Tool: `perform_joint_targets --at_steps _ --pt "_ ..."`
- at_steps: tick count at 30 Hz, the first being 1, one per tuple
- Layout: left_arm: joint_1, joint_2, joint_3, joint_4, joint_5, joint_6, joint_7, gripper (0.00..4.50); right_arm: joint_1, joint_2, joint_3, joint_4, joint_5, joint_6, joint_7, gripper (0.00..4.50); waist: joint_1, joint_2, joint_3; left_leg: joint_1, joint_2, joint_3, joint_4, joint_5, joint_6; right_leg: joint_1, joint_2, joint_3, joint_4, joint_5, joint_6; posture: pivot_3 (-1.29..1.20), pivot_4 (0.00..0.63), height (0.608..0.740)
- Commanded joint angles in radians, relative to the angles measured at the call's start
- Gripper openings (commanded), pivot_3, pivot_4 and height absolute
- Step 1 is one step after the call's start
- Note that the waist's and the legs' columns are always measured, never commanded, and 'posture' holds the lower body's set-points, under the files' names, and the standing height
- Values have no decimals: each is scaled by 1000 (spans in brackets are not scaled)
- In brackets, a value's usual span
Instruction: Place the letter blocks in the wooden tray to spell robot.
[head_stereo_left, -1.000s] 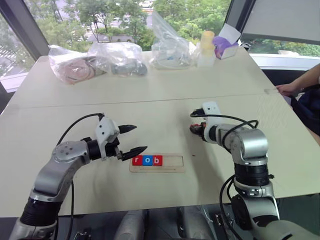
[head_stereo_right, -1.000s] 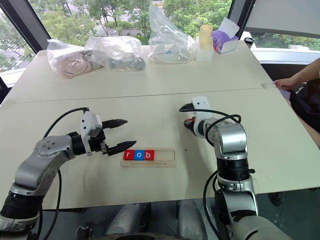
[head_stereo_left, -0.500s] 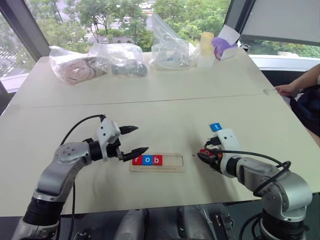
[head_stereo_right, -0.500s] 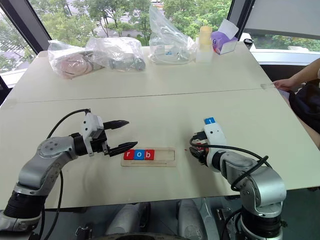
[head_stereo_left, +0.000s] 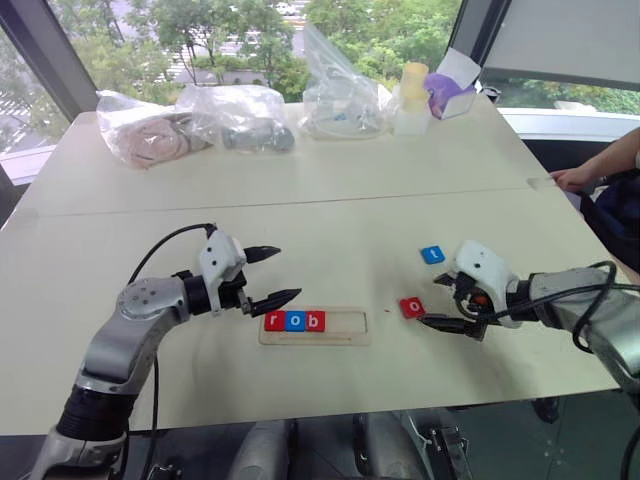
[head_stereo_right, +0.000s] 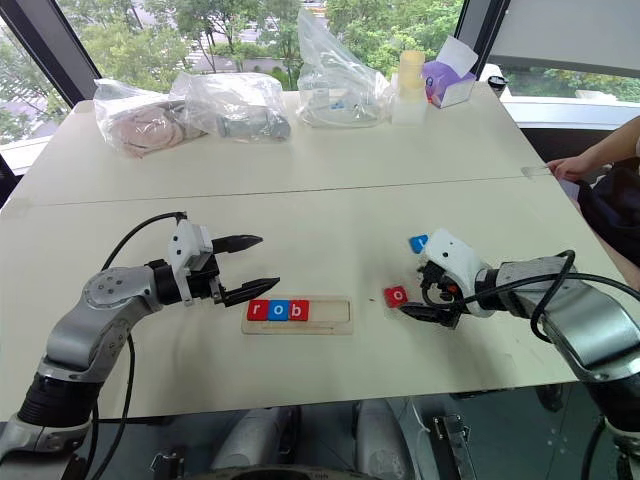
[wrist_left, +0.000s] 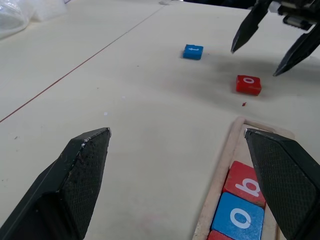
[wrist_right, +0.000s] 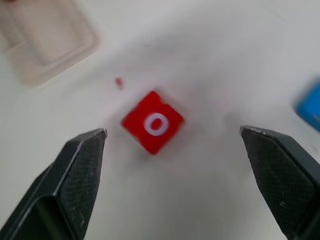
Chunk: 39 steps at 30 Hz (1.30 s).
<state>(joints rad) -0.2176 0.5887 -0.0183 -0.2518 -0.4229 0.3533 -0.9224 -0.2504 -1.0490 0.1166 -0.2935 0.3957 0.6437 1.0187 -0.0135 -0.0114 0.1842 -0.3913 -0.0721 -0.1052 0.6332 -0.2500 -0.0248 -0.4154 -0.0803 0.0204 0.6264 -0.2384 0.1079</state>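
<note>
The small flat red square tile with a white "o" (head_stereo_left: 411, 307) is lying loose right of centre, beside the narrow pale wooden tray (head_stereo_left: 345, 327). The right gripper (head_stereo_left: 447, 308) is hovering wide open, empty. Light, rigid, likely slick: pinching opposite edges looks best. The left gripper (head_stereo_left: 268, 274) is gaping, empty, by the tray.

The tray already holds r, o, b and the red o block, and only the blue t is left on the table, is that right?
No. The tray holds only r, o, b. The red o block lies on the table beside the blue t, as the left eye view shows.
</note>
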Motion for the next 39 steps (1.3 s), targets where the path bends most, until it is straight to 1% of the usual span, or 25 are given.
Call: perform_joint_targets --at_steps 1,4,9,13,15,17,20,21,24,29,33,35,39 --pt "-1 9 18 -29 -2 -17 3 4500 -29 3 33 114 -66 -238 151 4420 1 0 0 0 0 0 0 0 0 0 0 0 0 0 0 0 150 740" --pt "8 15 24 -44 -6 -13 5 4500 -82 57 81 238 -136 -371 191 4420 -1 -1 1 0 0 0 1 0 0 0 0 0 0 0 0 0 150 740" --pt "67 69 42 -104 -52 14 -53 4500 -130 123 105 350 -182 -459 232 4420 0 -1 1 0 0 -1 0 0 0 0 -1 1 0 0 -1 0 150 740" --pt "91 111 57 -125 -87 19 -97 4500 -142 159 116 383 -218 -508 245 4420 3 0 1 0 0 -1 0 0 0 -1 -1 1 0 0 -1 0 150 740" --pt "94 128 65 -129 -102 19 -117 4500 -146 172 116 392 -234 -527 245 3892 3 0 1 0 0 -1 0 0 0 0 -1 1 0 0 -1 0 150 740" --pt "91 135 72 -125 -114 12 -132 4500 -146 178 111 394 -244 -534 247 3168 3 0 1 0 0 -1 0 0 0 0 -1 1 0 0 -1 0 150 740" --pt "84 146 80 -119 -123 10 -146 4500 -145 180 103 380 -253 -540 246 1581 3 0 1 0 0 -1 0 0 0 0 -1 1 1 0 -1 0 150 740" --pt "81 149 83 -117 -127 12 -150 4500 -147 182 97 371 -256 -538 233 1192 3 0 1 0 0 -1 0 0 0 0 -1 1 1 0 -1 0 150 740" --pt "73 159 88 -110 -138 15 -158 4500 -156 192 85 308 -247 -501 212 1185 2 0 1 0 0 -1 0 0 -1 -1 -1 1 1 0 -1 0 150 740" --pt "59 161 84 -102 -140 18 -158 4500 -178 237 112 101 -219 -314 173 1185 1 0 1 0 0 -1 0 0 -1 -2 -2 2 1 0 -1 0 150 740" --pt "54 158 81 -103 -137 17 -151 4500 -203 312 167 -34 -207 -137 119 1185 3 0 1 0 0 -2 0 0 -1 -2 -2 2 1 0 -1 0 150 740" --pt "53 156 81 -103 -135 17 -145 4500 -222 350 202 -49 -224 -73 82 1185 3 0 1 0 0 -2 0 0 -1 -2 -2 2 1 0 -1 0 150 740" --pt "56 156 84 -108 -137 17 -136 4500 -234 380 257 -73 -239 -2 52 1185 5 0 1 -1 -1 -2 0 0 -1 -2 -2 2 1 0 -1 0 150 740"
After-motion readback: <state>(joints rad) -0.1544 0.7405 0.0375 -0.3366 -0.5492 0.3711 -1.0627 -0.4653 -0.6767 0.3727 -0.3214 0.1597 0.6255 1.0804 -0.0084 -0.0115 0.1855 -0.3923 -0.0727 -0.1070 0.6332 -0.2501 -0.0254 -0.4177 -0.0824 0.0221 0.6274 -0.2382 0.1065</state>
